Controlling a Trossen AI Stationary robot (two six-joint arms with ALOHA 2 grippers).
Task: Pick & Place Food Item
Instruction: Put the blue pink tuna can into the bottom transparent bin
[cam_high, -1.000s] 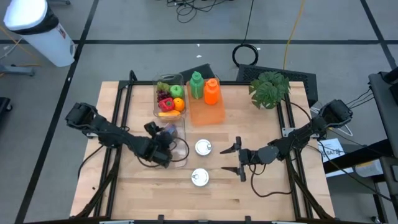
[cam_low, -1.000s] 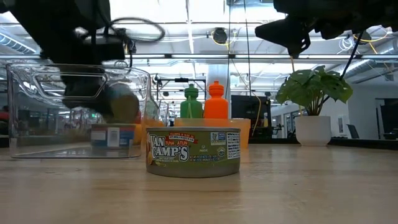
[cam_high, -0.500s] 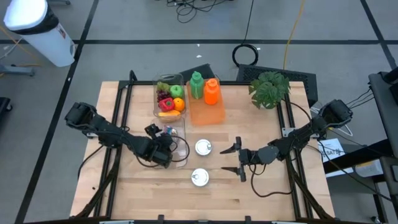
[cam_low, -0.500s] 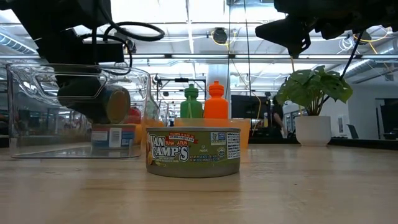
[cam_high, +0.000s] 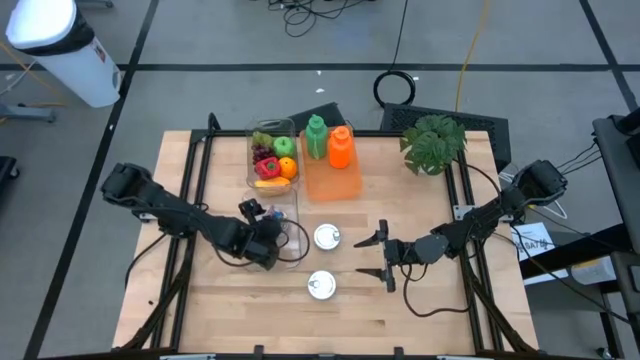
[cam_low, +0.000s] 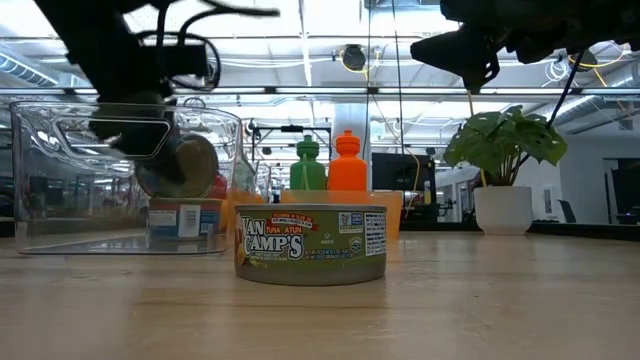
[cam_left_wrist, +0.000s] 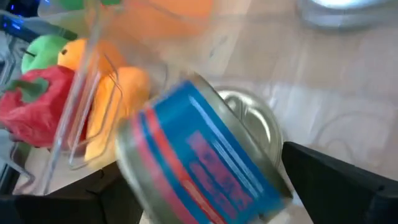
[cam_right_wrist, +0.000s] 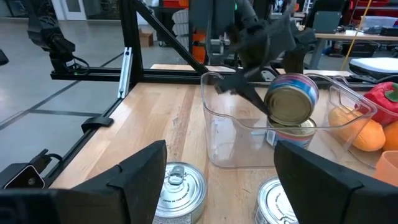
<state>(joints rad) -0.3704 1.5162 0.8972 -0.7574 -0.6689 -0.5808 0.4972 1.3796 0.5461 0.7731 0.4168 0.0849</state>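
Left gripper (cam_high: 268, 238): opening to release a blue can (cam_left_wrist: 199, 163) above the far half of the clear bin (cam_high: 290, 215); no earlier state implied.
Blue can: clear of the bin floor, tipped on its side, lid end (cam_right_wrist: 290, 104) facing the right arm, long axis roughly level.
Key relation: can sits between the left fingers, directly over the bin's far half; another can (cam_low: 180, 217) stands upright on the bin floor just below it.
Separate bin behind: fruit (cam_high: 272, 158), including a red pepper (cam_left_wrist: 37, 102) and an orange piece (cam_left_wrist: 118, 93).
Right gripper (cam_high: 382, 255): fingers spread wide, empty, hovering over the table right of the two loose cans; well apart from the bin.
Loose cans: green-labelled tuna can (cam_low: 311, 244) nearest the front edge; second can (cam_high: 327, 237) behind it, both upright on the table (cam_high: 430, 300).
Nearer arm: left, already releasing.
Judged step: release into the bin; likely risk, landing on the can below.
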